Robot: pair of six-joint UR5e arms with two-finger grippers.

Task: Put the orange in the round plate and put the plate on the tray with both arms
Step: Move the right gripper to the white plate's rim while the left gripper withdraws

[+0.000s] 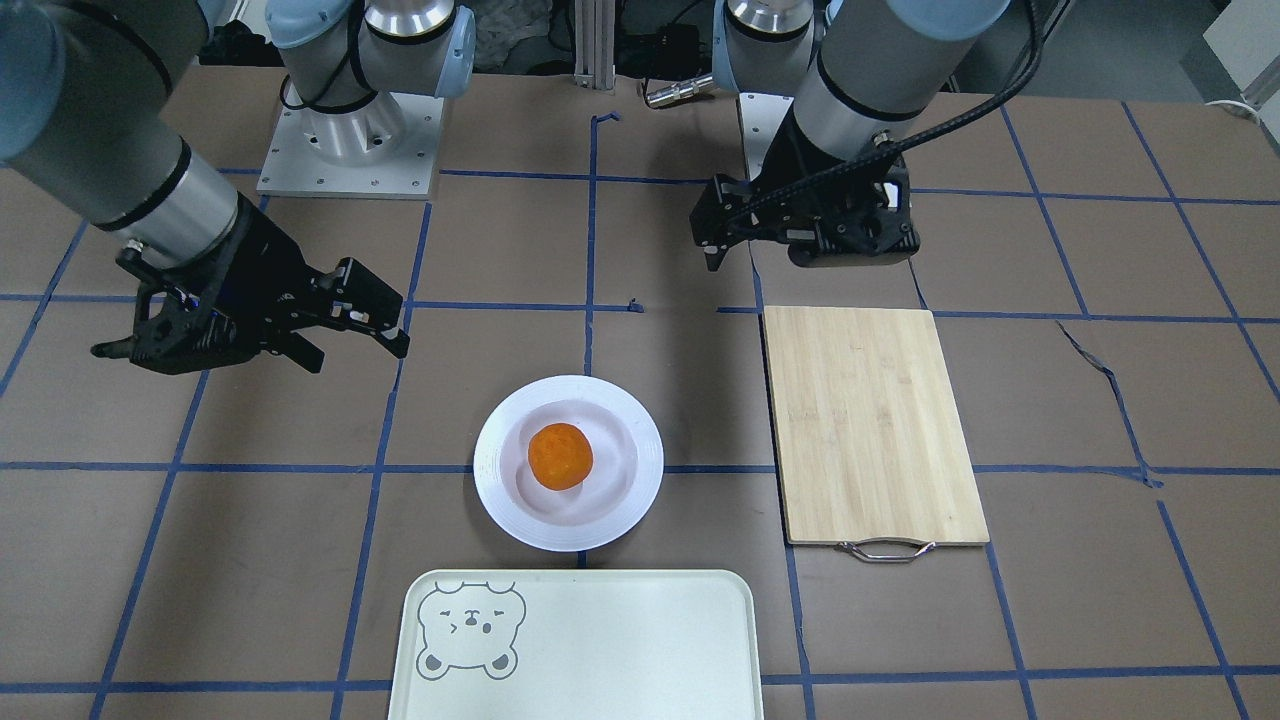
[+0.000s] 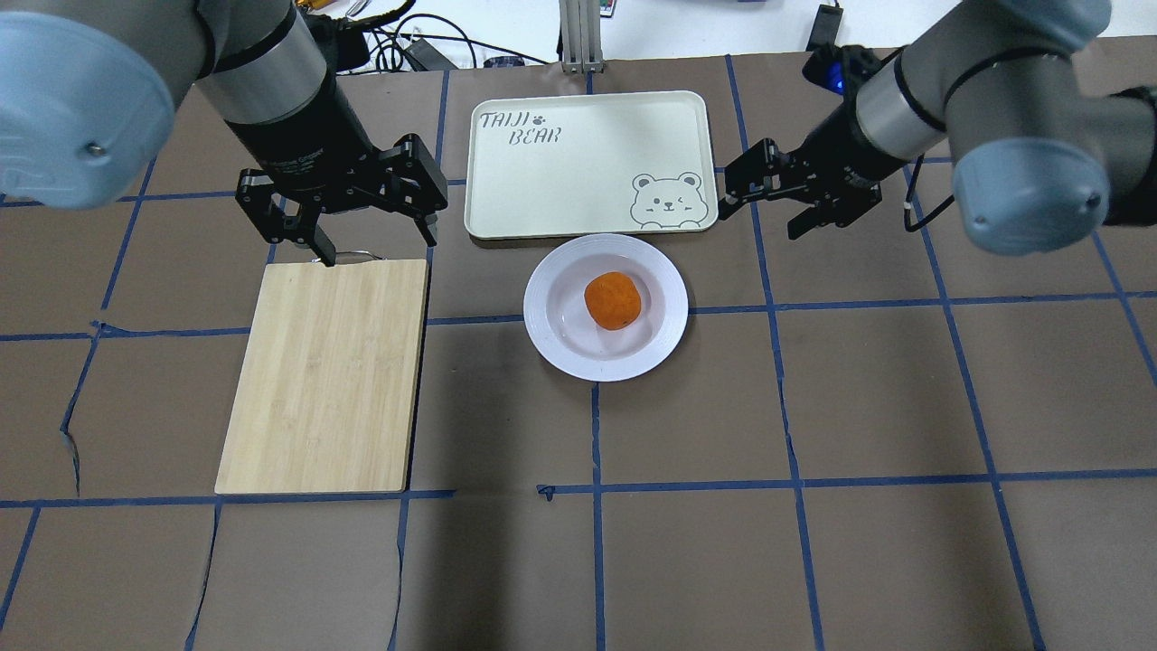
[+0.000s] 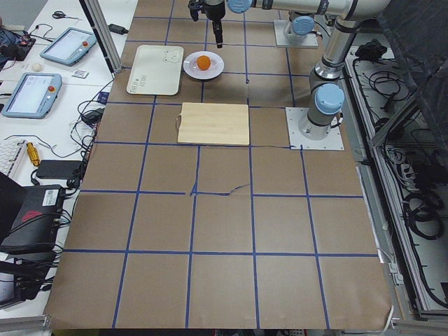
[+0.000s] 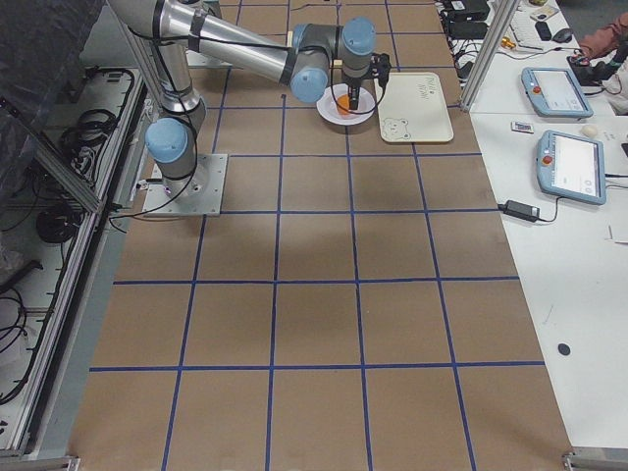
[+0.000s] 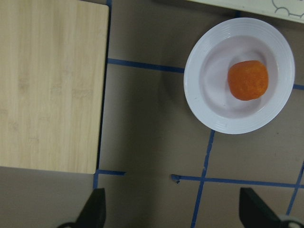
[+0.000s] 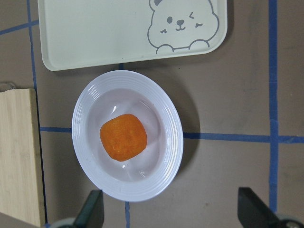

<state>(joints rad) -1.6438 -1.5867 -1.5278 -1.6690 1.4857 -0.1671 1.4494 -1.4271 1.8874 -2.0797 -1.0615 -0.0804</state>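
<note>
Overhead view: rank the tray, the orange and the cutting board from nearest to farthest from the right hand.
1. tray: its bear corner lies just beside the right hand, toward the table's middle.
2. orange: in the round plate, on the tray's robot side.
3. cutting board: far across, on the robot's left side.
</note>
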